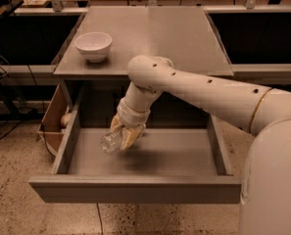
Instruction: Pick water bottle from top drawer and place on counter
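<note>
One arm is reaching down into the open top drawer (135, 192), where the gripper (122, 136) is clasping the water bottle (109, 143) between its tan fingers (131, 136). The bottle is tilting, its long axis running out of the jaws toward the drawer's left wall in the camera view, and it appears to be hanging clear of the floor. The counter (150, 33) is lying above and behind the grip, with a white bowl (93, 45) sitting on its left side.
</note>
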`<state>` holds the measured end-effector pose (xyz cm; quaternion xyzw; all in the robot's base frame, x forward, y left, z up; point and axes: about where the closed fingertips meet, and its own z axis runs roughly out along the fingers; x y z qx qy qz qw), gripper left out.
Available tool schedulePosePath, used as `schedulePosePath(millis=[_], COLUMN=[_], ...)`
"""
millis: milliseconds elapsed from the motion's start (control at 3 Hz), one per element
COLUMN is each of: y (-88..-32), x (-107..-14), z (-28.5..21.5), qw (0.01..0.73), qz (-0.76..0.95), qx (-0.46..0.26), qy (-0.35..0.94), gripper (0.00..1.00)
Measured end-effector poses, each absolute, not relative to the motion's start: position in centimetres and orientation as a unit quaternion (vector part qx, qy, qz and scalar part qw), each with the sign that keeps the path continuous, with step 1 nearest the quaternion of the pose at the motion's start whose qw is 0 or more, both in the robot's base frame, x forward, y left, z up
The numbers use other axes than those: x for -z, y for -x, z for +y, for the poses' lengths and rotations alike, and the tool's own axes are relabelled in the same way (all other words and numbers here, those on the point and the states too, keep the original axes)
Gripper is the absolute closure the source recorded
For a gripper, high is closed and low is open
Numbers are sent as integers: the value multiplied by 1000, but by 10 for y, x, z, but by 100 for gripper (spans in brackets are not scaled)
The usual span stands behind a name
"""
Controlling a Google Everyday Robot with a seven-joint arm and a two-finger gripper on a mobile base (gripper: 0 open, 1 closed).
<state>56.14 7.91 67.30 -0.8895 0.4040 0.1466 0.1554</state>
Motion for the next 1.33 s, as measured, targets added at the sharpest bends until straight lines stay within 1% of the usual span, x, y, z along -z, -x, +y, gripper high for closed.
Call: schedulePosePath(millis=[667, 1000, 1333], y=[-528, -516, -512], x=[-709, -740, -808], z=[19, -9, -23], qw=[191, 216, 238], qz=[482, 505, 501], qx=[-135, -112, -53], qy=[845, 828, 831], gripper=[100, 100, 100])
